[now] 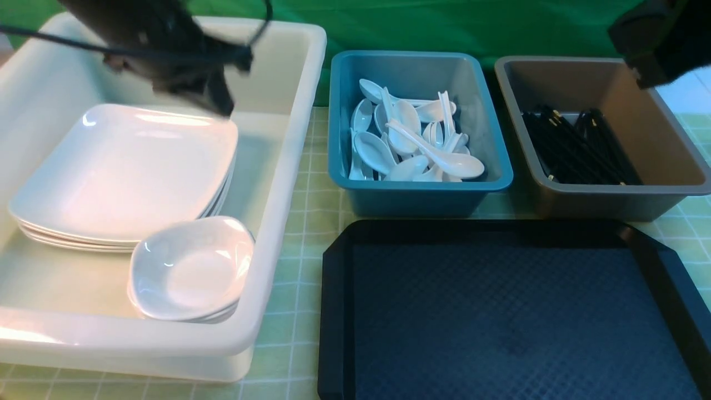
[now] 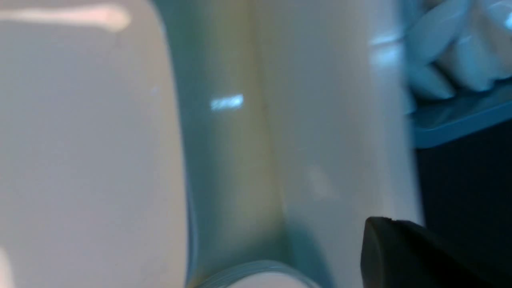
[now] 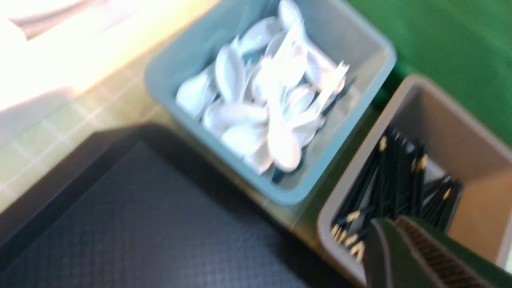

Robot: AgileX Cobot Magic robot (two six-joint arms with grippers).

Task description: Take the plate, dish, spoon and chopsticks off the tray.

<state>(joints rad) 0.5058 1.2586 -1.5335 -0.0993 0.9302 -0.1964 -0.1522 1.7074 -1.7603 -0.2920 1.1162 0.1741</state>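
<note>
Green cloth hangs behind a table covered with a pale green checked mat [image 1: 303, 233]. Near and to the right lies the black tray [image 1: 502, 311], its diamond-textured floor bare. To its left stands a big white tub [image 1: 278, 183] holding a stack of large square plates, the top plate [image 1: 125, 172] glossy and face up, and, nearer, a small stack of rounded dishes with the top dish [image 1: 191, 269] tilted slightly toward the tub's right wall. Beyond the tray sit two smaller tubs side by side: a blue tub [image 1: 419, 191] on the left heaped with white soup spoons, one spoon [image 1: 439, 155] lying across the top of the heap, and a brown-grey tub [image 1: 602, 194] on the right holding a bundle of black chopsticks [image 1: 577, 147] with pale tips showing in the right wrist view. The left gripper [image 1: 219, 103] hangs over the far right corner of the plate stack, blurred, with its jaws closed and nothing between them; its wrist view shows only one dark fingertip [image 2: 400, 252] above the white tub's wall. The right gripper [image 3: 408, 256] is up at the far right above the brown-grey tub, only the dark arm visible in the front view; its jaws are closed and empty, over the chopsticks.
</note>
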